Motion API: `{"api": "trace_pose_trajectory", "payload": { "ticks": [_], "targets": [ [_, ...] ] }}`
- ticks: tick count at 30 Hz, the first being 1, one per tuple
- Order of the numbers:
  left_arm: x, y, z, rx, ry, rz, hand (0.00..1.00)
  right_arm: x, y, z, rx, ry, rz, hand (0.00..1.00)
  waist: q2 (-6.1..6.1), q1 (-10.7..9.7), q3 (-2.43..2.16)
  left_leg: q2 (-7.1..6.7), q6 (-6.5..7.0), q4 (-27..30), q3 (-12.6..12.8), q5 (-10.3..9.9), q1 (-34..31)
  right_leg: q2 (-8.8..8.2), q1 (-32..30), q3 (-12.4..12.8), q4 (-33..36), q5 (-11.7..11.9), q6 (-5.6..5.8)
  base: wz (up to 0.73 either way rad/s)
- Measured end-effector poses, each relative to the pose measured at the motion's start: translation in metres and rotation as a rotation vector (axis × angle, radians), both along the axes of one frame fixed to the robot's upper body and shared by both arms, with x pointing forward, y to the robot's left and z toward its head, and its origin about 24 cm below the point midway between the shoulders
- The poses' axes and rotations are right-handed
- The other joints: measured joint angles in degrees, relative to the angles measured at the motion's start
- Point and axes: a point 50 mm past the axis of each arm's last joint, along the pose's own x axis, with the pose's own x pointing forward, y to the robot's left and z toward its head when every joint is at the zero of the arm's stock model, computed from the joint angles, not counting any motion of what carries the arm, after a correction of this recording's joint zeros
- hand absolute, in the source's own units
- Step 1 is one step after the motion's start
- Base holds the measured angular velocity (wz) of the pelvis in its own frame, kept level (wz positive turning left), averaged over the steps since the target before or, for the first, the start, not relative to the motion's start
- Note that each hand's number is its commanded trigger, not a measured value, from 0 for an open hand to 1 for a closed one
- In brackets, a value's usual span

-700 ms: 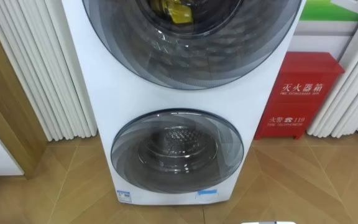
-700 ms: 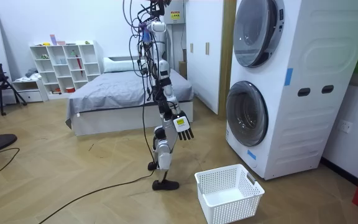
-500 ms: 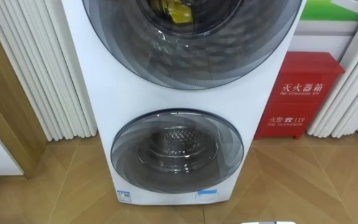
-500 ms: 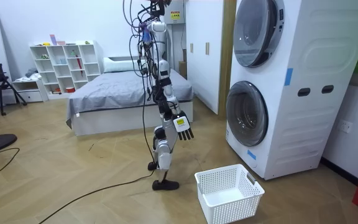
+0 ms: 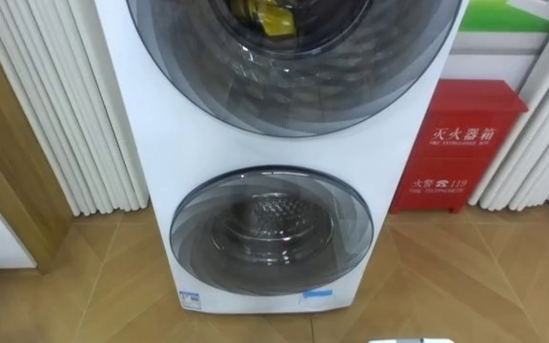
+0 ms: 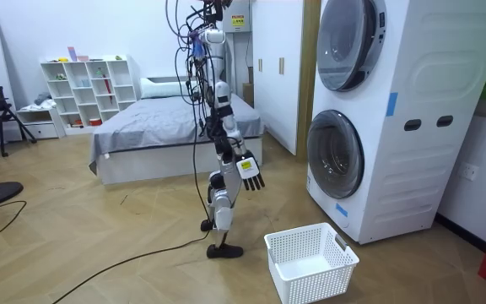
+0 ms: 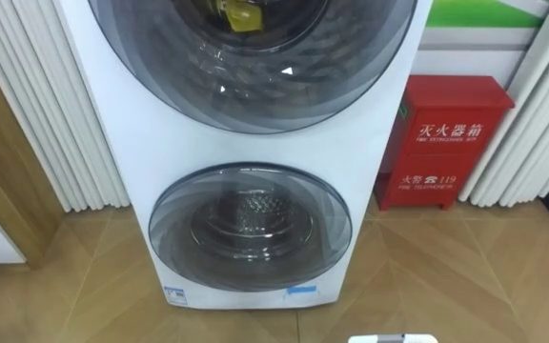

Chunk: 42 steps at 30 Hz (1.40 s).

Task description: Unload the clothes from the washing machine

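A white stacked washing machine point(image 6: 378, 118) stands before me with both round doors closed. Behind the glass of the upper door point(image 5: 294, 57) lies a yellow piece of clothing point(image 5: 273, 17), cut off by the top edge. The lower drum point(image 5: 271, 233) looks empty. In the room view I stand about a step back from the machine, facing it. My right hand point(image 6: 250, 173) hangs at hip height with its fingers straight, holding nothing. A white laundry basket point(image 6: 310, 262) sits on the floor to my right, and its rim point(image 5: 410, 340) peeks in at the bottom edge.
A red fire-equipment box point(image 5: 456, 143) stands on the floor right of the machine. White pleated curtains point(image 5: 55, 105) hang to its left beside a wooden frame. Behind me are a bed point(image 6: 159, 135) and a white shelf point(image 6: 91, 89). Wood floor surrounds the basket.
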Motion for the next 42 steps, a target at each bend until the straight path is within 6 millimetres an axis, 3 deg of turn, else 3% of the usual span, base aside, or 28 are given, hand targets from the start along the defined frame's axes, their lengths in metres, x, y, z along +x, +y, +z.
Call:
{"api": "trace_pose_trajectory", "payload": {
  "ticks": [4,6,9,12,15,19,24,37,42],
  "targets": [
    [0.004,0.004,0.001,-0.008,-0.015,0.006,0.00,0.068,-0.009,0.034,-0.060,-0.270,-0.015,0.00,-0.65,-0.03,0.13,-0.05,0.00,0.62,0.36,0.02,0.35,-0.11,0.43,0.01,-0.01,0.01,-0.01,-0.05],
    [0.005,0.005,0.002,-0.019,-0.019,-0.003,0.00,0.109,-0.015,0.065,-0.102,-0.448,-0.029,0.00,-0.95,0.19,0.08,-0.09,0.00,0.76,0.27,0.02,0.68,-0.18,0.60,0.00,-0.10,0.01,-0.01,0.00],
    [0.009,0.006,0.003,-0.017,-0.032,-0.027,0.00,0.148,-0.020,0.105,-0.139,-0.639,-0.019,0.00,-1.18,0.24,-0.03,-0.09,0.00,0.77,-0.31,0.02,0.54,-0.14,0.62,-0.26,-0.14,0.01,-0.01,0.06],
    [0.010,0.007,0.004,-0.027,-0.029,-0.028,0.00,0.163,-0.028,0.134,-0.168,-0.757,-0.049,0.00,-1.55,1.81,-0.29,-0.06,0.00,0.85,-0.39,0.03,0.17,-0.13,0.36,-0.34,-0.11,0.01,-0.01,0.00],
    [0.006,0.009,0.003,-0.028,-0.007,-0.019,0.00,0.173,-0.031,0.147,-0.174,-0.804,-0.073,0.00,-1.78,2.98,-0.43,-0.08,0.00,0.86,-0.54,0.04,0.19,-0.15,0.43,-0.31,-0.04,0.01,-0.01,0.01],
    [0.005,0.010,0.003,-0.041,0.009,0.001,0.00,0.198,-0.033,0.173,-0.176,-0.863,-0.079,0.00,-1.93,3.10,-0.36,-0.14,0.05,0.89,-0.65,0.07,-0.10,-0.26,0.08,-0.61,0.08,0.01,-0.01,0.01],
    [0.005,0.016,0.005,-0.037,0.024,-0.017,0.00,0.226,-0.043,0.219,-0.215,-0.994,-0.118,0.00,-2.71,3.11,-0.36,-0.10,0.04,0.98,-2.01,0.07,-0.29,-0.33,0.51,-2.32,0.14,0.01,-0.01,0.12],
    [0.007,0.023,0.007,-0.015,0.034,-0.037,0.00,0.248,-0.055,0.272,-0.264,-1.115,-0.111,0.00,-4.29,4.71,-0.38,-0.12,0.04,0.95,-3.73,0.08,-0.94,-0.33,0.18,-3.09,0.16,0.00,0.00,0.05],
    [0.002,0.027,0.009,0.013,0.067,-0.082,0.00,0.255,-0.059,0.292,-0.258,-1.143,-0.119,0.00,-4.86,4.72,-0.49,-0.10,0.04,0.95,-5.55,0.08,-1.25,-0.21,-0.02,-3.68,0.25,0.00,0.00,0.02]
  ]
}}
